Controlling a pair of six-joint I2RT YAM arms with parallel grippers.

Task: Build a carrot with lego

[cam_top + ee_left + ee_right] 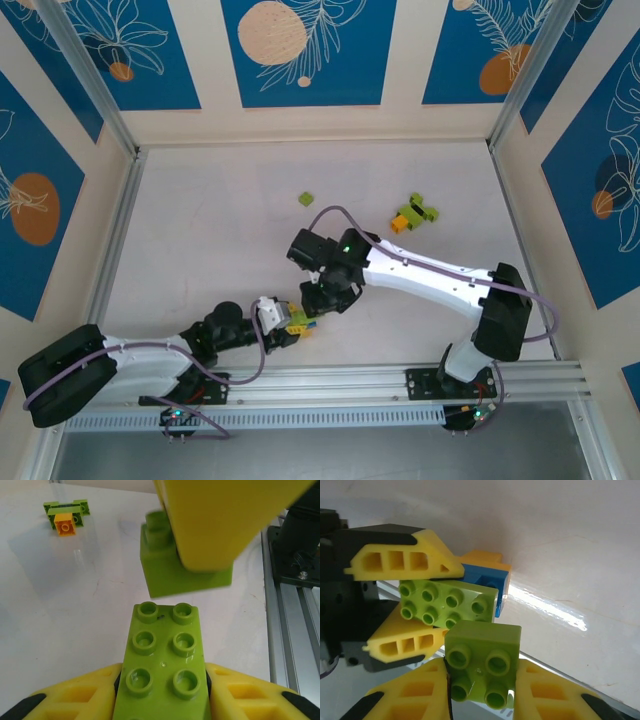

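**One lime brick held above the end of another over the near table**

The left gripper [164,680] is clamped on a long lime brick [162,630], one yellow finger pressed to each long side. In the left wrist view the brick's long axis runs straight out from between the fingers, away from the camera, with its two rows of studs facing up at the lens. In the right wrist view the same brick lies across the picture, studs toward that camera. A blue brick [492,582] and an orange brick [482,560] show right behind it; whether they are joined to it I cannot tell.

The right gripper [481,675] grips a small lime brick [482,640], square with four studs, which face its own camera. In the left wrist view this brick hangs just above the free end of the long one, with a thin gap between them.

Both held bricks are above the near middle of the pale, glossy table [220,230]. Farther back lies a loose lime brick [306,199], and to its right a clump [413,214] of lime, orange and black bricks.

An aluminium rail [350,380] carries the arm bases along the near edge. The walls [305,45] are cream with blue panels showing white leaves and orange discs.
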